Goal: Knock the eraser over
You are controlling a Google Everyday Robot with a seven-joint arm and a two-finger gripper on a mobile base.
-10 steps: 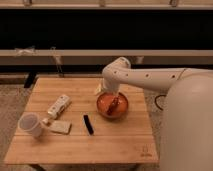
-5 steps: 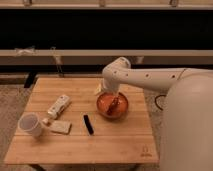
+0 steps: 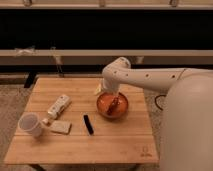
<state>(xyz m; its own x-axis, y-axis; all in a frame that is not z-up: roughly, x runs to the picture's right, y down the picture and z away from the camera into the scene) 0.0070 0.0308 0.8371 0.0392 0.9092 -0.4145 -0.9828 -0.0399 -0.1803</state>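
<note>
Near the front middle of the wooden worktop (image 3: pixel 117 142), the eraser (image 3: pixel 88 124) shows as a narrow dark bar, slanted a little, with its far end leaning left. Whether it stands on a thin edge or lies flat cannot be told. It is apart from everything else, and bare wood surrounds it on all sides. To its left lies a flat pale beige pad (image 3: pixel 60 127), and beyond that, near the worktop's left edge, sits a white cup (image 3: pixel 30 125). A long white bottle-like thing (image 3: pixel 58 106) lies diagonally just behind the pad. To the eraser's right and slightly farther back sits a round orange-brown bowl (image 3: pixel 123 107). The robot's white arm (image 3: pixel 150 77) reaches in from the right side and bends downward over this bowl. The gripper (image 3: pixel 114 103) hangs above the bowl, white like the arm, well apart from the eraser. Whether the gripper is open or closed, or has hold of anything, cannot be told from this view.
</note>
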